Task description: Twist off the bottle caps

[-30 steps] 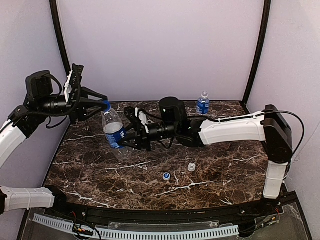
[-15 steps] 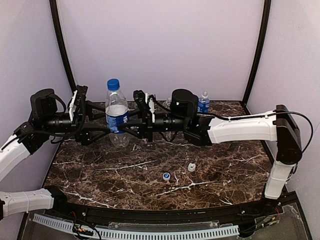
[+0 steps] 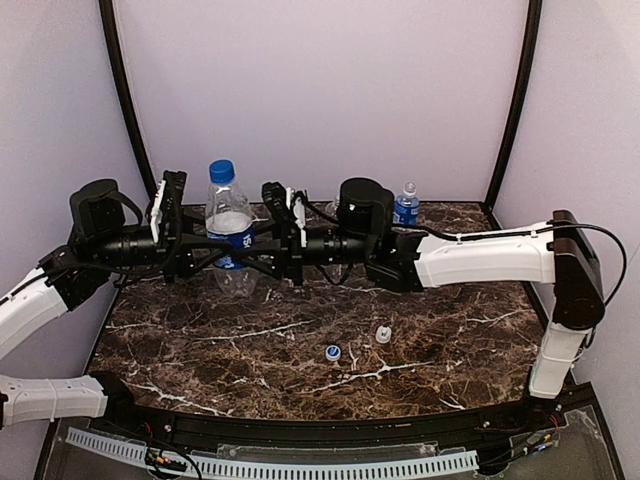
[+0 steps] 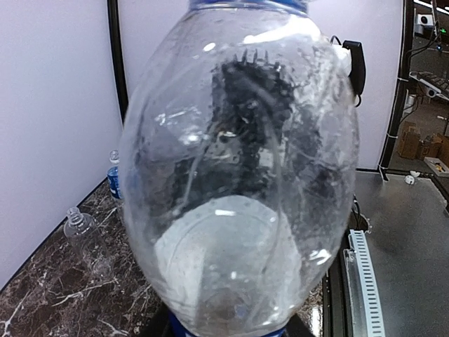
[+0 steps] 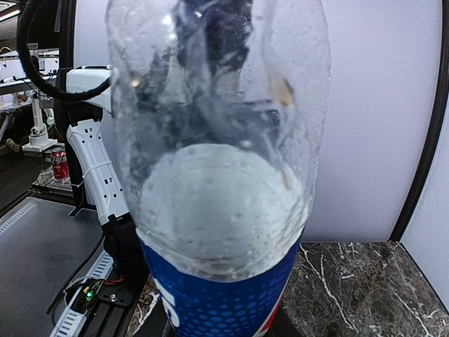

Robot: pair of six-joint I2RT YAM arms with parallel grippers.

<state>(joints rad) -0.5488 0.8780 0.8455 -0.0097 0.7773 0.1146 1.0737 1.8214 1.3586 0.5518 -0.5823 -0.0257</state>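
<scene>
Marble tbl (image 3: 450,330); R gripper (image 3: 252,254) grips blue-label bottle (image 3: 228,208), txt unreadable.

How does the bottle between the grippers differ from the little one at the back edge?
The held bottle looks much larger than the back bottle. The held bottle's cap is blue; the back bottle has no cap. It sits between the left gripper and right gripper; the back bottle stands untouched. Both are upright, clear and blue-labelled.
</scene>
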